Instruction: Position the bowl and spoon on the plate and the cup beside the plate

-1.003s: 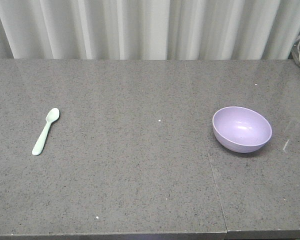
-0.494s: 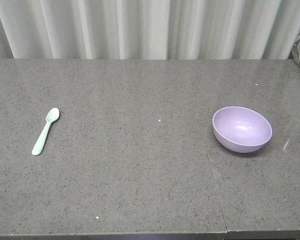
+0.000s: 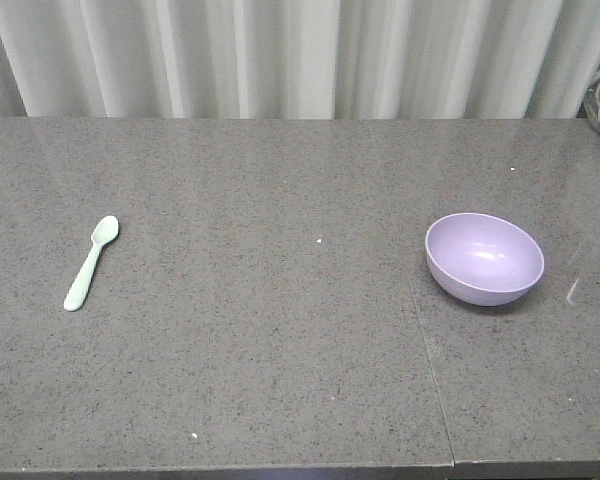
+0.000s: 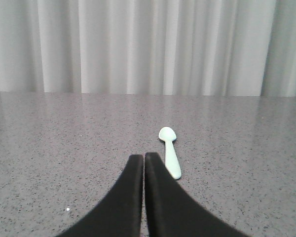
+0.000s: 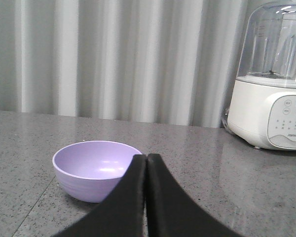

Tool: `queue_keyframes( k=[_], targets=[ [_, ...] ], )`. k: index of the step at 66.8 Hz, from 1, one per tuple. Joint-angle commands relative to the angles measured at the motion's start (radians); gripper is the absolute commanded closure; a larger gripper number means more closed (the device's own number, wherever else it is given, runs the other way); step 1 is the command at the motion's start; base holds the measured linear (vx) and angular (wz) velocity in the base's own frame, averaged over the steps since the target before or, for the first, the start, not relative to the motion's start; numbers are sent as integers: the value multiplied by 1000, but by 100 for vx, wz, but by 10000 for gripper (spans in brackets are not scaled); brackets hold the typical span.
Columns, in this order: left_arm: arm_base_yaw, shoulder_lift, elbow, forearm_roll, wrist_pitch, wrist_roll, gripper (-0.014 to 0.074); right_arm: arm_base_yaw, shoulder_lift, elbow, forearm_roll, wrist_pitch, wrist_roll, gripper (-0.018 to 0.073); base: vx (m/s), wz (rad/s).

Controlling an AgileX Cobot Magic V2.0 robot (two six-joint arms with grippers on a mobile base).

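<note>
bare counter [image 3: 280, 330] between spoon [image 3: 91, 263] and bowl [image 3: 484, 258], blender [image 5: 274, 79] right

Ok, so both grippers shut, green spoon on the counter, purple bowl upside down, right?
No: the purple bowl sits upright, opening up, as the front-facing view shows. The green spoon does lie on the counter; left gripper and right gripper are shut.
</note>
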Motion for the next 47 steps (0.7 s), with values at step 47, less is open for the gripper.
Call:
queue_keyframes(
  k=[47],
  targets=[
    [-7, 438, -773, -79, -214, 74, 603, -1, 459, -791, -10, -157, 46, 570, 0, 0]
  ],
)
